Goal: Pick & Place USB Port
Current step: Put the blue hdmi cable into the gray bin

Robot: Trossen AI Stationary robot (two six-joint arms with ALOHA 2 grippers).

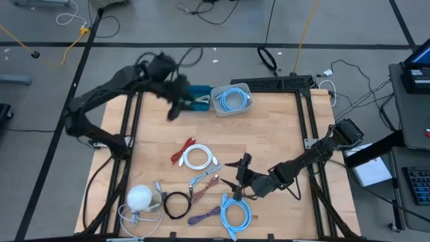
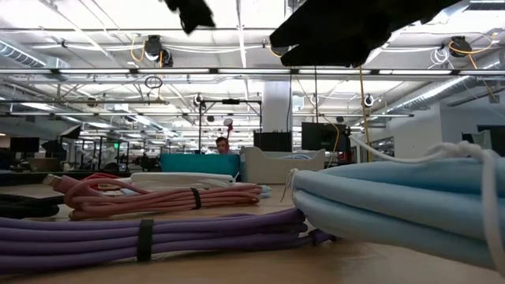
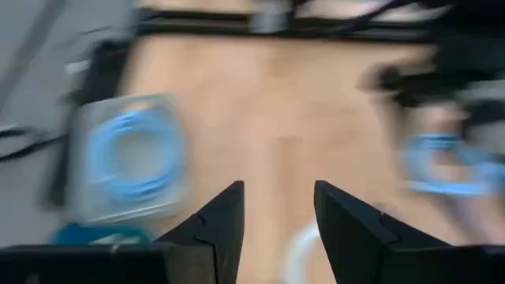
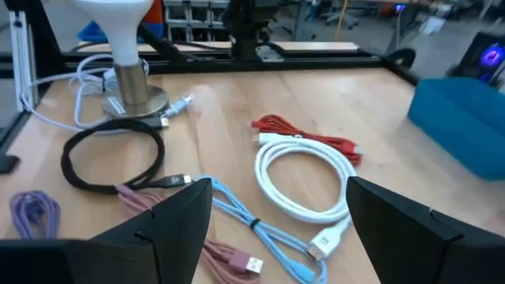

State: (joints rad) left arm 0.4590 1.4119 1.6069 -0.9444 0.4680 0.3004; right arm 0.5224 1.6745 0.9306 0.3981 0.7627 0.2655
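Wood tabletop [image 1: 269,134] fills the high view inside a black frame, grey floor around it. Near the far edge a teal bin [image 1: 196,98] sits beside a clear bin [image 1: 232,101] holding a blue coil. The left gripper [image 1: 173,111] hangs by the teal bin; the right gripper [image 1: 235,180] hovers with fingers spread over the front cables, beside the white cable [image 1: 197,158] and red cable [image 1: 180,152].

Low view: purple cable [image 2: 142,237] and pink cable [image 2: 158,197] lie up close, an open workshop behind.

Left wrist view: blurred, its fingers [image 3: 225,225] stand apart above bare wood.

Right wrist view: white cable [image 4: 304,177] lies between the open fingers [image 4: 394,229], a black cable [image 4: 110,158] and lamp base [image 4: 134,91] farther off.
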